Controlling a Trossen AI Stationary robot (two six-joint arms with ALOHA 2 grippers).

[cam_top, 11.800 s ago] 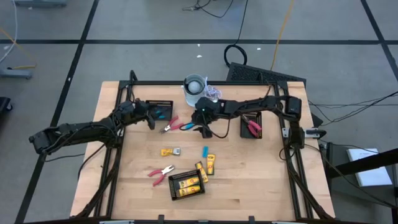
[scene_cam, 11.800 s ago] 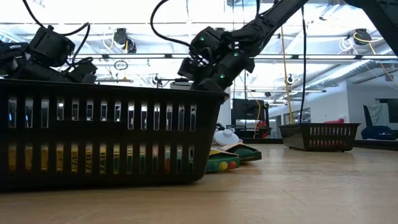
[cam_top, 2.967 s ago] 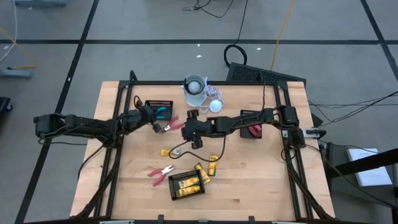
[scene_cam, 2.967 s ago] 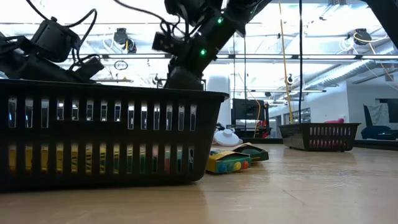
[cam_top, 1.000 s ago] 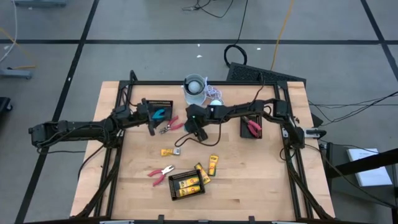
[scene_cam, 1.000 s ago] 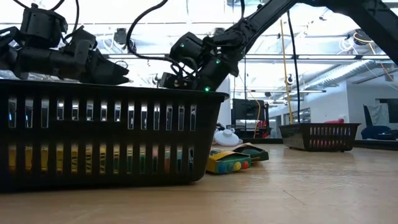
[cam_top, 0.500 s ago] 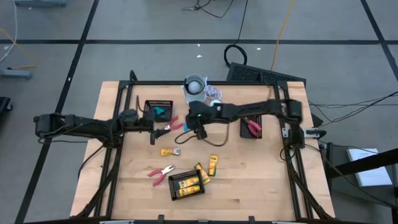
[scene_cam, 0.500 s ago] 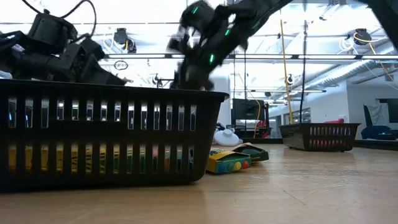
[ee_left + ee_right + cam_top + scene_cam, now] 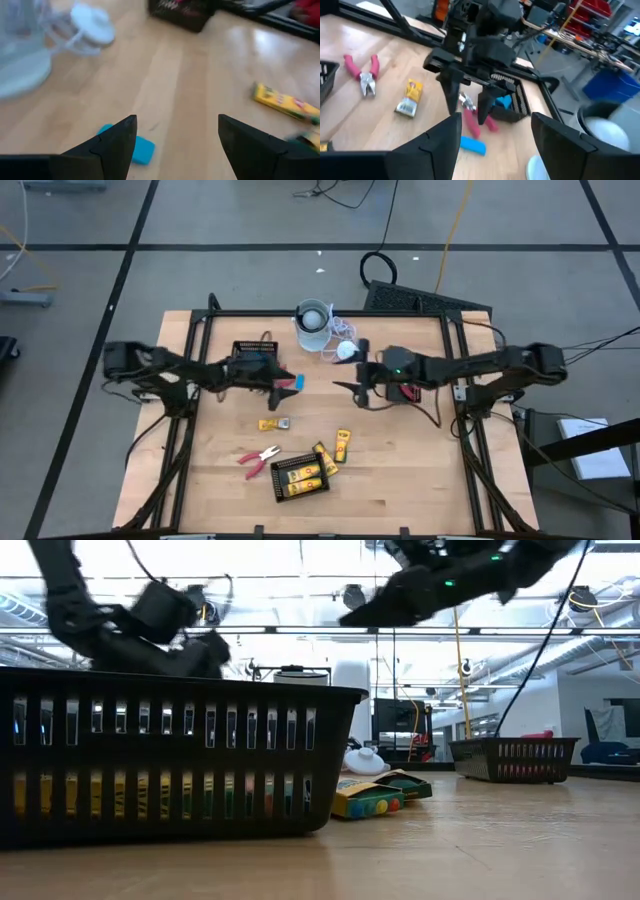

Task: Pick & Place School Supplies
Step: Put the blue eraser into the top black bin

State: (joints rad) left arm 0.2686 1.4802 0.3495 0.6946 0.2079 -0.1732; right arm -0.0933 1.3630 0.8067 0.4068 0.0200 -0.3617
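Note:
My left gripper (image 9: 278, 380) is open, low over a pair of red-handled pliers (image 9: 470, 117) near the far-left tray. In the right wrist view its fingers (image 9: 451, 97) stand over the pliers. A light-blue stick (image 9: 296, 383) lies flat on the table just right of the pliers, and it shows between my left fingers (image 9: 134, 149). My right gripper (image 9: 347, 390) is open and empty, hovering right of the stick. More supplies lie nearer: yellow-and-black pieces (image 9: 272, 423) (image 9: 340, 442) and a second pair of red pliers (image 9: 258, 457). My left gripper has its fingertips over the pliers' red handles, coming from above and from the table's left. Neither finger touches them. The pliers lie on the table.
There are three black mesh trays: far left with blue sticks (image 9: 255, 352), right with red tools (image 9: 403, 380), and near with yellow pieces (image 9: 300, 477). A white cup (image 9: 313, 320) and a corded white disc (image 9: 345, 350) stand at the far edge. The near tray (image 9: 170, 760) blocks the low view.
My right gripper has drawn back toward the table's right, away from the blue stick, which stays on the table beside the pliers. My left gripper has moved toward the table's right, to the pliers and the stick.

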